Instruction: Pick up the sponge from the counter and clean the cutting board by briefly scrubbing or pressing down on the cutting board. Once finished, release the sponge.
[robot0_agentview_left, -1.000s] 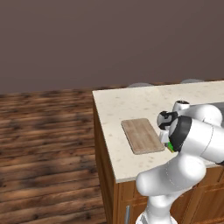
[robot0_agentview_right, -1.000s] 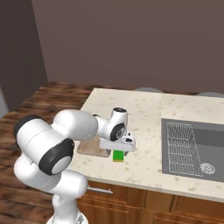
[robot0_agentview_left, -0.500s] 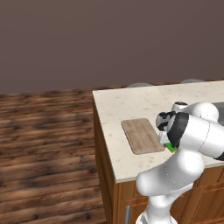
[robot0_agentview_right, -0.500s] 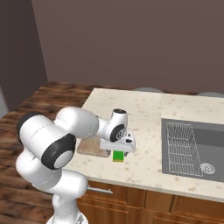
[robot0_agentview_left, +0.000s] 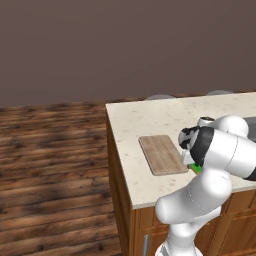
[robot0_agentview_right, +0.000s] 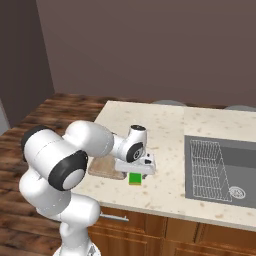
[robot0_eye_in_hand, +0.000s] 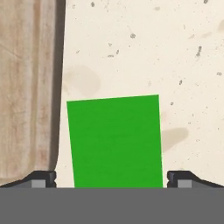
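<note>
The green sponge (robot0_eye_in_hand: 113, 142) lies flat on the beige speckled counter (robot0_eye_in_hand: 153, 52), just right of the wooden cutting board (robot0_eye_in_hand: 26, 87). My gripper (robot0_eye_in_hand: 111, 179) hangs straight over the sponge and is open, one fingertip (robot0_eye_in_hand: 41, 177) on each side with a gap to the sponge's edges. From the right base view the gripper (robot0_agentview_right: 136, 170) is low over the sponge (robot0_agentview_right: 135, 178), beside the cutting board (robot0_agentview_right: 105, 167). In the left base view the cutting board (robot0_agentview_left: 162, 154) lies near the counter's front edge, and only a sliver of the sponge (robot0_agentview_left: 195, 168) shows behind my arm.
A grey sink (robot0_agentview_right: 220, 170) with a wire rack is set into the counter (robot0_agentview_right: 165, 125) to the right. The counter's front edge runs close to the sponge. Dark plank floor (robot0_agentview_left: 50, 165) lies to the left, beyond the counter's end.
The hand has settled slightly lower over the sponge with its jaws still open. Sponge and cutting board have not moved.
</note>
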